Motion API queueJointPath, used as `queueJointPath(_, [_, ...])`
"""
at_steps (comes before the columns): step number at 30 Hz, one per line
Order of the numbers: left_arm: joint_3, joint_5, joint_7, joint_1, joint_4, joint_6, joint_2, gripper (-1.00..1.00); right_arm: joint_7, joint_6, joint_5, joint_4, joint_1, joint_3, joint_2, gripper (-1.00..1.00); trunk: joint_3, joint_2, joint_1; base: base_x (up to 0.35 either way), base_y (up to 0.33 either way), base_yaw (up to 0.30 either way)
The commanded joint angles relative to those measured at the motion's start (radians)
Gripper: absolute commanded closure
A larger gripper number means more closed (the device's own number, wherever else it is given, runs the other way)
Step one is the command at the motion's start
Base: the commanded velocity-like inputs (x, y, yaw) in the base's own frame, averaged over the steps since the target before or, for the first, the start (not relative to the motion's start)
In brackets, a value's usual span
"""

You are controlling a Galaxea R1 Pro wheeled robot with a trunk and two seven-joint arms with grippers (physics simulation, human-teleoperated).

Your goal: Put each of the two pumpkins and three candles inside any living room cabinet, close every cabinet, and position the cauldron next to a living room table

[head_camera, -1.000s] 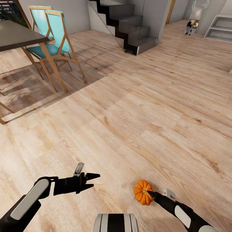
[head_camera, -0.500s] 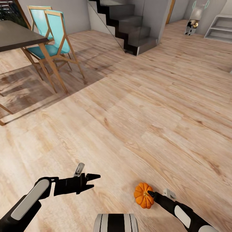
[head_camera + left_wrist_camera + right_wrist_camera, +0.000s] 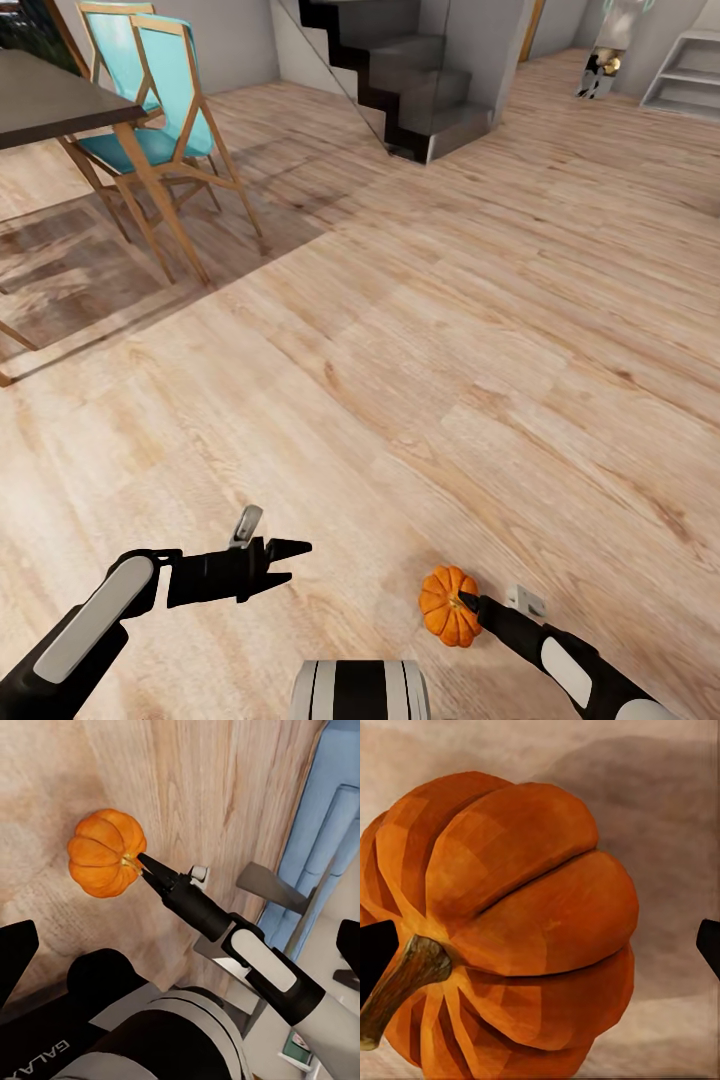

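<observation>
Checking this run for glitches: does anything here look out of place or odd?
Only the pumpkin: it is at the tip of the right end effector above the bare wooden floor, tilted with its stem pointing sideways. The chairs stand upright by the table. Nothing looks spilled or damaged.

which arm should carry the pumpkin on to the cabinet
Right. The right gripper already has its fingers around the pumpkin, as the left wrist view also shows. The left gripper hangs empty and apart from it, and no cabinet is in sight to favour either side.
</observation>
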Motion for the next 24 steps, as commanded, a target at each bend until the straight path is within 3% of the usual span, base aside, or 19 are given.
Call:
queueJointPath(1, [-0.001,0.002,0.0,-0.001,0.0,0.001,0.001,-1.0,0.001,0.004,-0.008,0.0,0.0,0.004,-0.001,-1.0,-0.001,0.0,0.0,0.0,0.0,0.0])
queueJointPath(15, [-0.001,0.002,0.0,-0.001,0.0,0.001,0.0,-1.0,0.001,0.004,-0.008,-0.001,0.0,0.004,-0.001,-1.0,-0.036,-0.002,0.004,0.0,0.0,0.0])
queueJointPath(24, [-0.001,0.002,0.0,-0.001,0.0,0.001,0.001,-1.0,0.001,0.004,-0.008,-0.001,0.0,0.004,-0.001,-1.0,-0.036,-0.002,0.004,0.0,0.0,0.0])
